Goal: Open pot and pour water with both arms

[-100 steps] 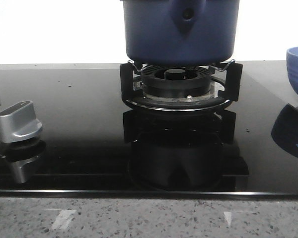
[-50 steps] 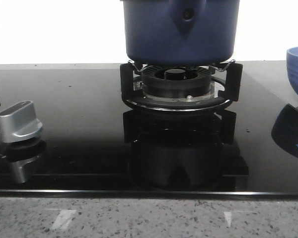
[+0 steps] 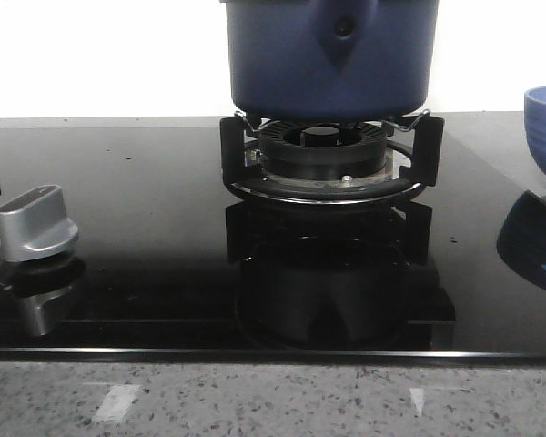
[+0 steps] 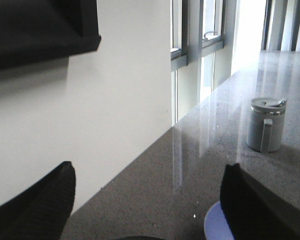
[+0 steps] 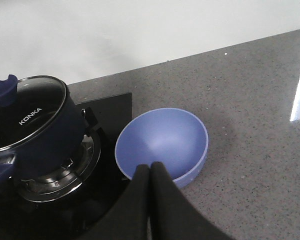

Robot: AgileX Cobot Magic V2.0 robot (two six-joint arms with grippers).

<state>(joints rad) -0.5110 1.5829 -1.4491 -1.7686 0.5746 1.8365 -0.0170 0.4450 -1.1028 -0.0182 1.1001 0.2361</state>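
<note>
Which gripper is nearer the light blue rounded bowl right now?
Right, as far as the wrist views show. The right gripper, fingers shut, hovers over the light blue rounded bowl's near rim. The left gripper is open and shows only a pale blue edge by one finger.

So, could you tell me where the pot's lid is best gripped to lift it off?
Probably by the blue knob on the glass lid, coming straight down from above: it is the only raised part, and the pot sits upright on the burner.
</note>
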